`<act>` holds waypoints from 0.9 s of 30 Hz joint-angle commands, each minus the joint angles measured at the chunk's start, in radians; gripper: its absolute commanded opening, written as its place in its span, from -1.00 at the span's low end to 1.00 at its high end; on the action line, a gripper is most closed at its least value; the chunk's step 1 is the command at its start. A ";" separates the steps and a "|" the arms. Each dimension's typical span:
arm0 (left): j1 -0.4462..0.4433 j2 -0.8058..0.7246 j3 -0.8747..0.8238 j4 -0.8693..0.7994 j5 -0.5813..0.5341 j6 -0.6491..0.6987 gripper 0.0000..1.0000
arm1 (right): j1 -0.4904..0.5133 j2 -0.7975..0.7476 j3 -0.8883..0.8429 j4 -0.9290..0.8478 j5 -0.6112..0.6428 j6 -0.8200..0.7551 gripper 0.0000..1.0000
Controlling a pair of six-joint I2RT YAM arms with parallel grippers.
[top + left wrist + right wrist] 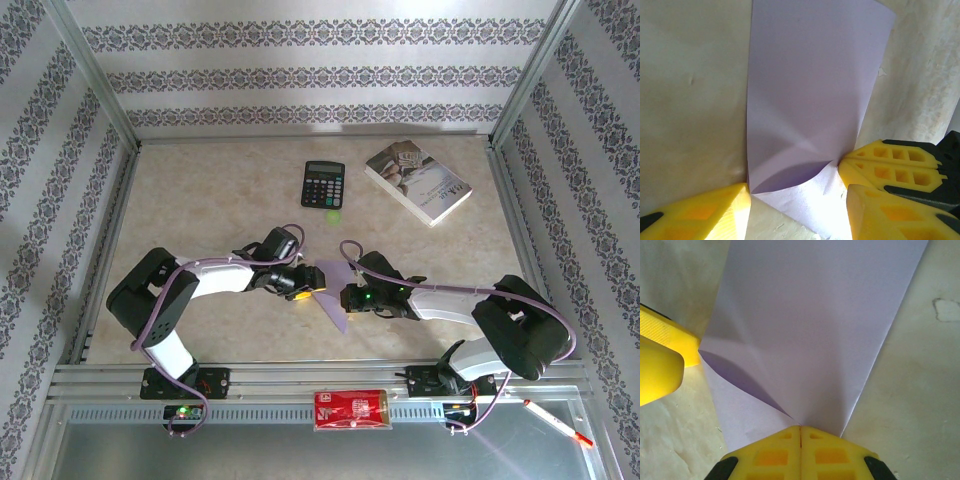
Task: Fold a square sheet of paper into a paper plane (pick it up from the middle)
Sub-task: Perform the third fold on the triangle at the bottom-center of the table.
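Observation:
The square sheet of paper [333,290], pale lilac, lies on the table between my two grippers, folded over into a long band with one layer bulging up. In the left wrist view the sheet [810,90] runs away from my left gripper [797,200], which is open, one yellow finger [700,212] at the sheet's near corner and the other [890,215] beyond its edge. My right gripper [800,431] is shut on the sheet's [815,325] near edge, where the raised layer and the flat one meet. From above, the left gripper [305,283] and right gripper [350,298] flank the sheet.
A black calculator [323,184] and a white-covered book [417,181] lie at the back of the table, with a small green disc [333,215] in front of the calculator. A red packet [350,409] and a pen [557,421] rest on the near metal rail.

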State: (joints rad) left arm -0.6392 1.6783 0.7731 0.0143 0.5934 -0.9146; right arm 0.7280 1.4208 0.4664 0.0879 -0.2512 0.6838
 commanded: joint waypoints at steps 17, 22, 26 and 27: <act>0.015 -0.019 0.018 -0.001 -0.005 0.014 -0.08 | -0.006 0.017 -0.039 -0.053 0.014 0.013 -0.90; 0.018 -0.030 0.038 -0.062 -0.025 0.056 -0.08 | -0.006 0.036 -0.036 -0.044 0.006 0.014 -0.91; 0.019 -0.005 0.046 -0.043 0.007 0.060 -0.08 | -0.006 0.038 -0.037 -0.042 0.007 0.017 -0.91; 0.019 0.003 0.051 -0.045 0.013 0.060 -0.08 | -0.006 0.036 -0.038 -0.044 0.008 0.017 -0.91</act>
State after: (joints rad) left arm -0.6327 1.6745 0.7933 0.0059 0.5938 -0.8879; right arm 0.7280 1.4242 0.4614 0.1074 -0.2531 0.6857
